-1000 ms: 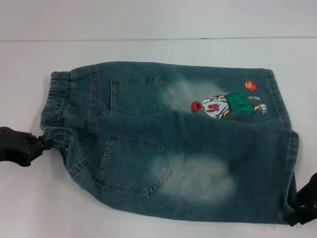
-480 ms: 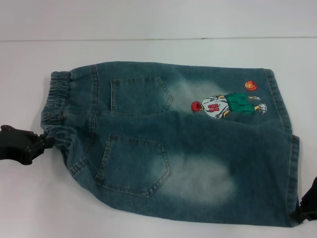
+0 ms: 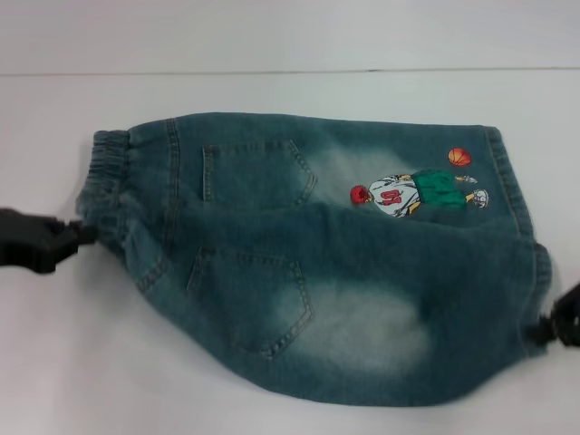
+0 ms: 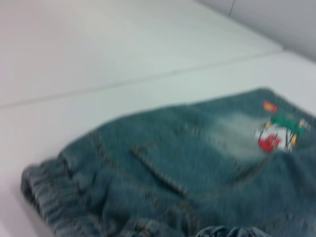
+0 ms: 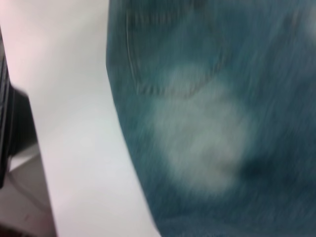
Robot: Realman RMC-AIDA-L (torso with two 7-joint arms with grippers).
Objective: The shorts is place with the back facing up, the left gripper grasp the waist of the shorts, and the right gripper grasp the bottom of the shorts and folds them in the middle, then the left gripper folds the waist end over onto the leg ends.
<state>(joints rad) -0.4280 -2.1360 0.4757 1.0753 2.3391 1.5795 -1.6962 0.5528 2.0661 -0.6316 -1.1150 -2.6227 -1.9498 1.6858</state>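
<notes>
Two claws of mine hold the shorts [image 3: 326, 263] at opposite ends. On my left, the left gripper [image 3: 80, 236] is pinched on the waist of the shorts [image 3: 104, 186], the near corner bunched up. On my right, the right gripper [image 3: 546, 324] sits at the bottom of the shorts [image 3: 526, 236], apparently nipping the hem. To fold lengthwise cleanly, I should lift both ends level and carry the near edge evenly onto the far one. The white table [image 3: 290, 91] lies bare beyond.
</notes>
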